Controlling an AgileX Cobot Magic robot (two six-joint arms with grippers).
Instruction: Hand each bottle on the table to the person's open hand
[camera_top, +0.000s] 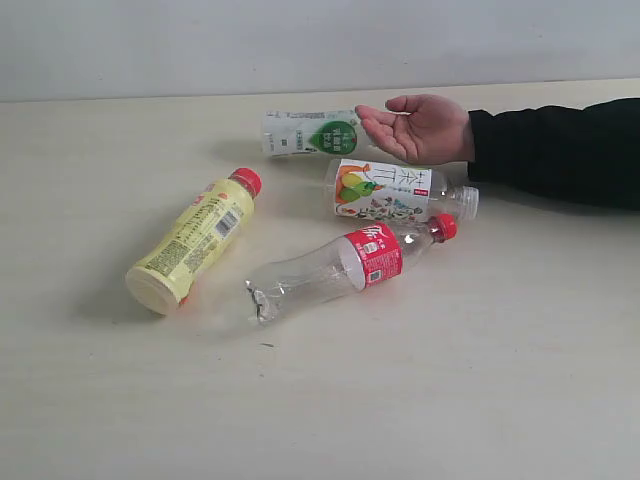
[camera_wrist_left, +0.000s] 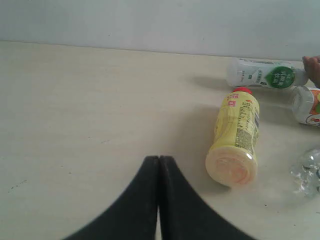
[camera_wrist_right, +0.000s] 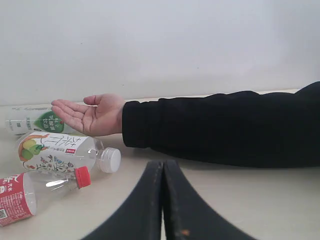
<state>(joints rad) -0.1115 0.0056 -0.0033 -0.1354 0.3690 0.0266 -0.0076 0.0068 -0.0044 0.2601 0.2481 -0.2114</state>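
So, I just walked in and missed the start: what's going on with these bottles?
Nothing is being handled yet. Four bottles lie on their sides on the table: the yellow bottle, the red-label bottle, the fruit-label bottle and the white bottle. A person's open hand waits by the white one. The left gripper and the right gripper are both shut, empty, short of the bottles.

fruit-label bottle (camera_top: 385, 192) shows large dark characters "茶π"; other print is too small to read.
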